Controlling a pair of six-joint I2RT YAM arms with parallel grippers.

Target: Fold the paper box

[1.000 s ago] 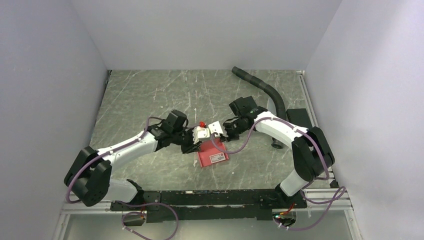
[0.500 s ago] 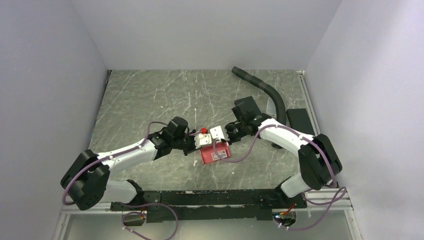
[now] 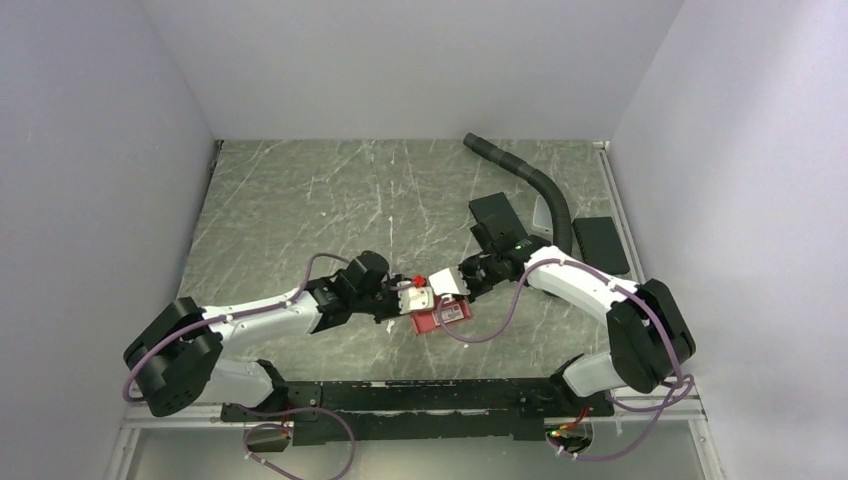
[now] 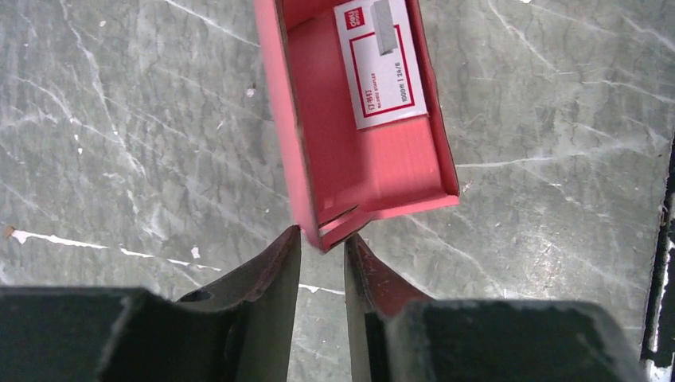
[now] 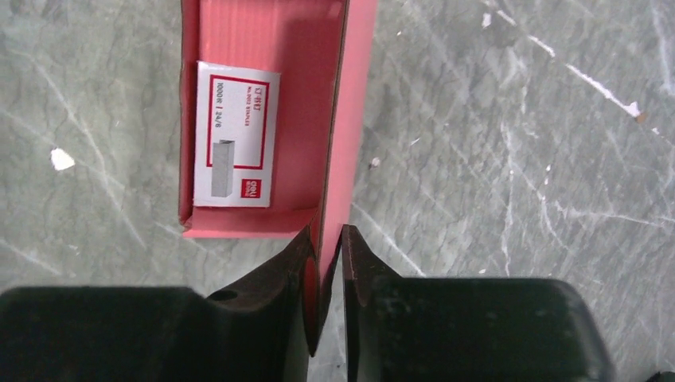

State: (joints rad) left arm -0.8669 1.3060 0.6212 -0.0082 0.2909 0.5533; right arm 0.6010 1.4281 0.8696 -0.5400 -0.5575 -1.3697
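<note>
Both arms are over the half of the worktop toward the near edge, and the paper box is there with them. It sits between them, about midway along that edge. Its walls stand up on the sides in view, so it looks mostly formed, with a small card lying on its floor. One corner shows a slit, so seating that joint likely remains. The right pincer straddles a side wall. The left pincer straddles the slit corner, narrowly apart — gripping or not, I cannot tell.
</note>
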